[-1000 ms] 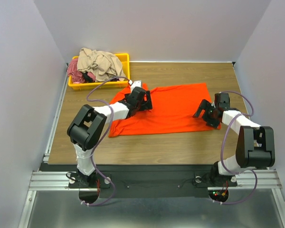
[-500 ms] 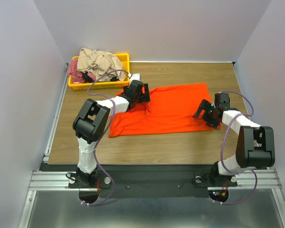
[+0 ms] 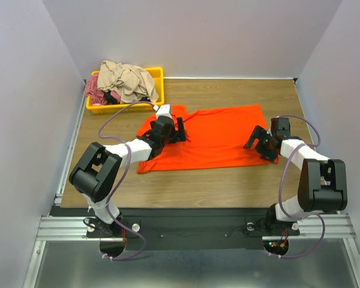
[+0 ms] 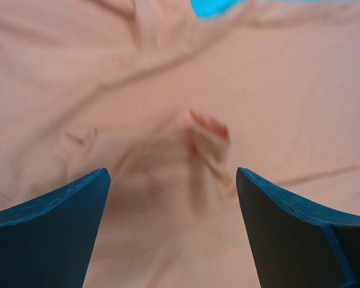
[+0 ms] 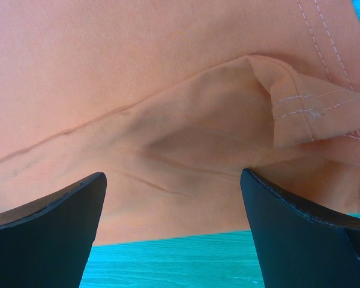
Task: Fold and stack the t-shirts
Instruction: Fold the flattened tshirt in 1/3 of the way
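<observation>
The orange t-shirt (image 3: pixel 219 139) is spread flat near the middle of the wooden table (image 3: pixel 228 186), its long axis laid from 9 to 3 o'clock. A stitched edge, seemingly the hem, is turned up at the 3 o'clock end. There the right gripper (image 3: pixel 254 141) is held low, its fingers spread apart over the fold and nothing clamped. Toward the 9 o'clock end the left gripper (image 3: pixel 181 128) is poised, jaws parted, and a small pucker of cloth is seen between them. At 11 o'clock a yellow bin (image 3: pixel 159 81) is filled with crumpled garments (image 3: pixel 127 78).
</observation>
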Robot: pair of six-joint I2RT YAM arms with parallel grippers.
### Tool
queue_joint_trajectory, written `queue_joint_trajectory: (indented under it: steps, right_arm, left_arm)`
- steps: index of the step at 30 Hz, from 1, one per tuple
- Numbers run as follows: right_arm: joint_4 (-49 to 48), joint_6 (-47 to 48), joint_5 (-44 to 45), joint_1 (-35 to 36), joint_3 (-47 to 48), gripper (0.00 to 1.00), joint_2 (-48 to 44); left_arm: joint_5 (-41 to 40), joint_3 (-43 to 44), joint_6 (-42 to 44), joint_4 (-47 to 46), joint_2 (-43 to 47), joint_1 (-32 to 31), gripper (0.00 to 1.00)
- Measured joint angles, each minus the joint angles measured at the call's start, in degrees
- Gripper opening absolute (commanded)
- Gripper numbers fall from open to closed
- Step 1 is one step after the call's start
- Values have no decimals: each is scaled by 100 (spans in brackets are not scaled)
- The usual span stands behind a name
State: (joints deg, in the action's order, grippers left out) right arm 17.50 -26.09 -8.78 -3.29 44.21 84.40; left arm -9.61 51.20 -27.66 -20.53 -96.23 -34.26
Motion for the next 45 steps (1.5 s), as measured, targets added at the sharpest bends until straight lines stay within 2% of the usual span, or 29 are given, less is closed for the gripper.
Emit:
queue_joint_trajectory:
  steps: [6, 13, 24, 33, 35, 40, 43, 45]
  right_arm:
    - [-4, 0, 0, 0, -2, 100, 2]
    - [-37, 0, -2, 0, 0, 100, 24]
    - [-48, 42, 4, 0, 2, 100, 28]
    - [-2, 48, 20, 0, 2, 100, -4]
    - [22, 70, 20, 0, 0, 100, -37]
    - [151, 105, 15, 0, 2, 100, -341]
    - [170, 116, -42, 0, 11, 100, -570]
    - [166, 125, -92, 4, 22, 100, -717]
  left_arm:
    - [240, -389, -271, -92, 17, -201, 98]
    - [94, -260, -304, -216, -278, -199, 99]
    - [-146, 975, -103, 11, -1272, 96, 98]
    - [-223, 2542, 236, 164, -2107, 177, 98]
    - [-190, 2634, 280, 229, -2127, 190, 98]
    - [-125, 2367, 319, 365, -1733, 190, 98]
    - [-138, 1499, 310, 330, -804, 114, 99]
    - [-186, 752, 232, 284, 188, -61, 99]
